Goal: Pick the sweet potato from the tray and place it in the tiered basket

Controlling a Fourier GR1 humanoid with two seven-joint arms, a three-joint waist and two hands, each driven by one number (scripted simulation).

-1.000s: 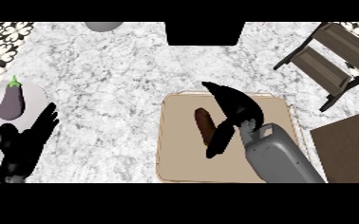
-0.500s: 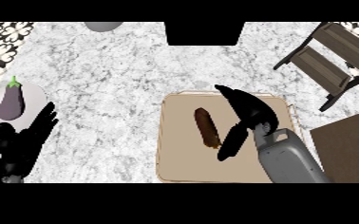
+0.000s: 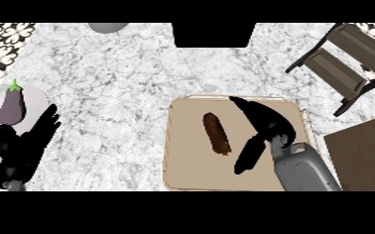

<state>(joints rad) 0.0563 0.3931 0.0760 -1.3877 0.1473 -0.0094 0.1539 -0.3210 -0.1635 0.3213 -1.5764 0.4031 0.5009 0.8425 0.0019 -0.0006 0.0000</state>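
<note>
Approach to potato (image 3: 217, 133) on tray (image 3: 187, 171), right hand (image 3: 268, 125) spread wide just beside it.
Next: shift left, lower, curl round potato.

White-grey marble counter (image 3: 117, 79); patterned tiles (image 3: 11, 39) upper left, brown panel (image 3: 355, 153) right.

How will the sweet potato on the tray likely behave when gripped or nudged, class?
The sweet potato looks rigid, so it probably keeps its shape. Its long rounded form may roll sideways on the flat tray.
</note>
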